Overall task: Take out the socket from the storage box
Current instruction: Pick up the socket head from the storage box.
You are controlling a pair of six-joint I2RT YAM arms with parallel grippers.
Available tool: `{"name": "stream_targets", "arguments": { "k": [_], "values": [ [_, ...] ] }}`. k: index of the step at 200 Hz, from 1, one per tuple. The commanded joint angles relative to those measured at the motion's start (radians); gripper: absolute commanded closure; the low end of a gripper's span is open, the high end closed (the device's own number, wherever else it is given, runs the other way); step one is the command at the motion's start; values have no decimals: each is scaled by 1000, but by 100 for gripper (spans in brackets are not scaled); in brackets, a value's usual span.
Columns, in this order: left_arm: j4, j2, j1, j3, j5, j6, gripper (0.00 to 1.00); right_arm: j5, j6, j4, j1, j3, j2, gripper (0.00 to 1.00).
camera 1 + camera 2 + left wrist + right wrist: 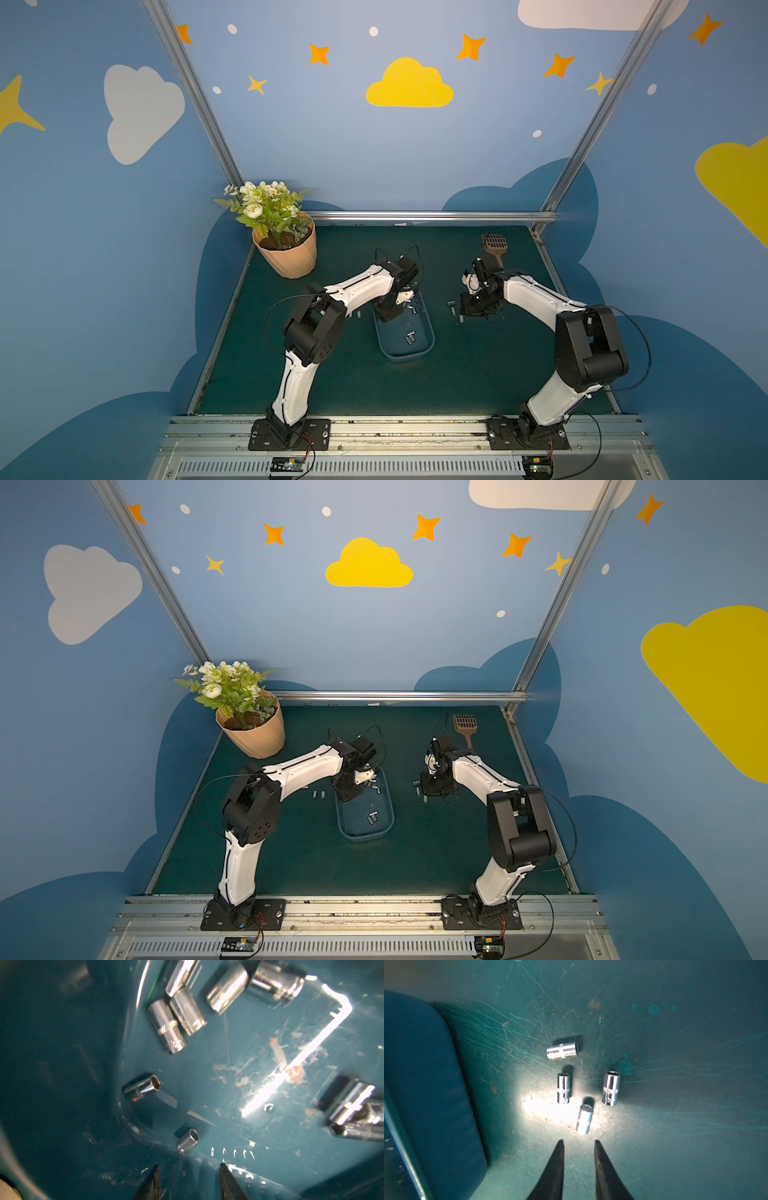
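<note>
Hovering inside storage box (405, 355): end effector (189, 1166)

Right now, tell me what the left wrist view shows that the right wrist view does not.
Left wrist only: the inside of the storage box, with sockets lying loose on its floor, the nearest small socket just ahead of the left end effector.
Right wrist only: four sockets lying on the green table, outside the box, ahead of the right end effector.
Both: loose chrome sockets, part of the storage box, and an open end effector holding nothing.
</note>
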Motion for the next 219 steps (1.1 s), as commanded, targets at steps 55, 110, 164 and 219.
{"name": "stream_targets", "arguments": {
  "k": [55, 110, 164, 219],
  "values": [
    [-18, 68, -2, 28, 2, 35, 56, -11, -4, -8, -8, -14, -34, 73],
    [10, 101, 0, 41, -9, 50, 56, -11, -5, -6, -11, -23, -41, 73],
    [27, 113, 10, 66, -8, 40, 56, -13, -3, -9, -10, -25, -45, 73],
    [53, 92, 24, 81, 26, -19, 58, -13, -3, -8, -11, -29, -50, 73]
  ]
}}
